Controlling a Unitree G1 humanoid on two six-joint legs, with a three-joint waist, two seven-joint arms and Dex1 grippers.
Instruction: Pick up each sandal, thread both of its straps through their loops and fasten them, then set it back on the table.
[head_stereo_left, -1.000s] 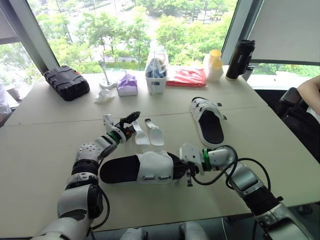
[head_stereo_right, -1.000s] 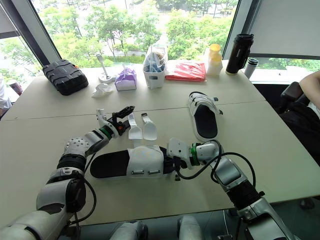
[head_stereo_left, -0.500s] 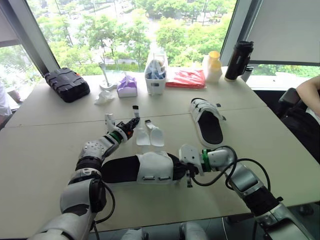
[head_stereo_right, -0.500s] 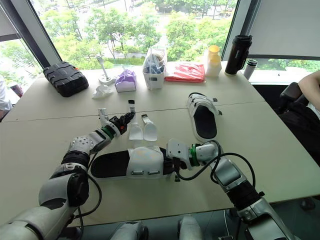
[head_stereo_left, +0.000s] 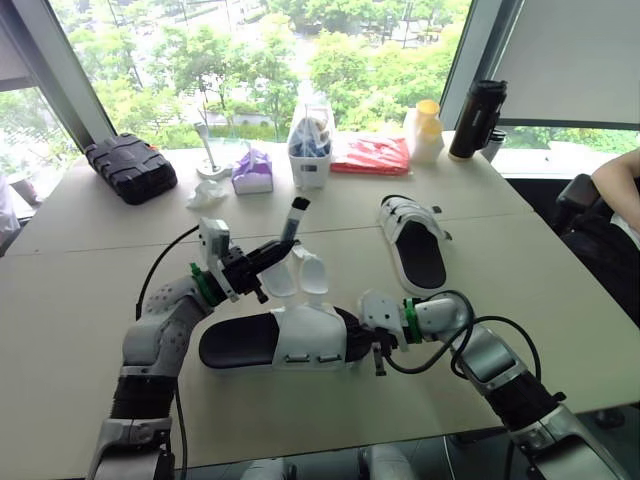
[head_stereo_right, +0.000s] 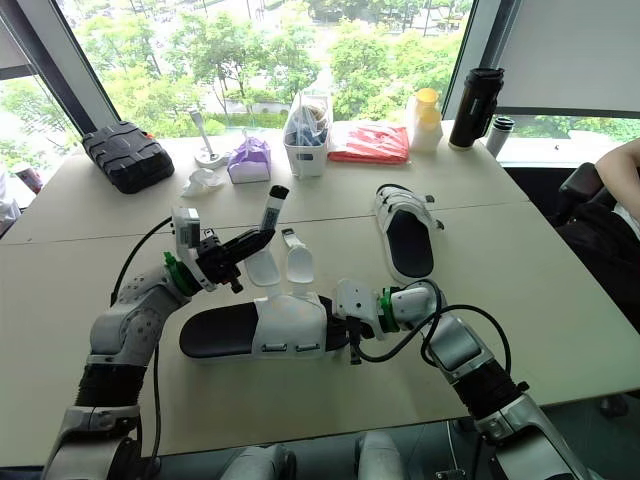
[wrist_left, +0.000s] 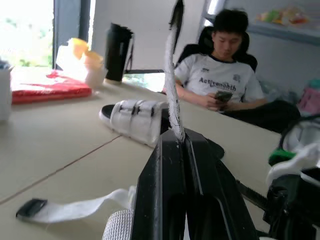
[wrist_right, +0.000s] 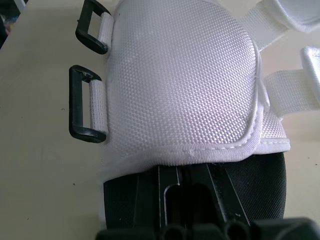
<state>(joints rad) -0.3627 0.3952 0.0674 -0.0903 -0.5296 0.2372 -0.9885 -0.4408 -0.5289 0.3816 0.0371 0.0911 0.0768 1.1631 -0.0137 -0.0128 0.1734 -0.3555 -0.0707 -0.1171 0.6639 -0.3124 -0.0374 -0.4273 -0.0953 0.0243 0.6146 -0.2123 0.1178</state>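
White strap (head_stereo_left: 291, 228) in left claw (head_stereo_left: 264, 256) (upright)

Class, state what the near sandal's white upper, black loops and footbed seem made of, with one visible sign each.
White upper: woven synthetic fabric, matte; a coarse basket weave and stitched piping show. Black loops: probably moulded plastic, smooth with slight sheen. Footbed: black, matte, finely textured; likely foam or fabric-covered, unclear.

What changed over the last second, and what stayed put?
The left gripper closed on one loose strap and lifted it off the table, so it now points upward. The right gripper kept its clamp on the near sandal; the other strap and far sandal lie unmoved.
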